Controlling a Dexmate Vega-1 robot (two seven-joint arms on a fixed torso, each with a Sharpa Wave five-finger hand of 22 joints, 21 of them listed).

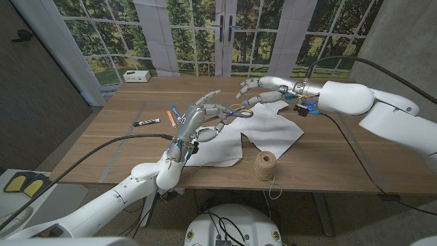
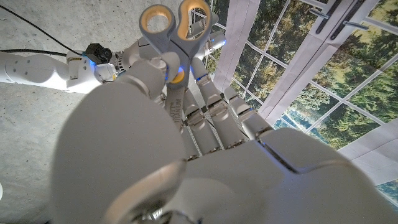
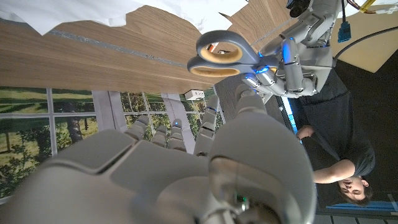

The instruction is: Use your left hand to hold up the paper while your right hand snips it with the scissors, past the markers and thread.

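Nearest the table's front edge, a squat spool of twine (image 1: 265,165), rough and tan, with a loose tail hanging over the edge. Just behind it, the paper (image 1: 268,128): thin, white and matte, lying flat on the wooden table (image 1: 328,164) with an irregular, already notched outline, not yet lifted. Above the paper's left part, the left hand (image 1: 203,117), raised and pinching the scissors (image 1: 238,113) by the steel blades, as the left wrist view shows, with the grey loops lined in orange pointing away toward the right hand (image 1: 262,93). Right hand's fingers spread and close to those loops, holding nothing and none threaded through as far as can be seen. Judged as a handover still in progress. Best done by keeping the left pinch firm and steady, sliding thumb and finger fully into the smooth, rounded loops, then letting go of the slick blades only once the right grip is sure. Further left on the wood, three slim cylindrical markers (image 1: 147,122), well apart from the paper. Farthest back, a small white box (image 1: 136,76) near the table's far corner.
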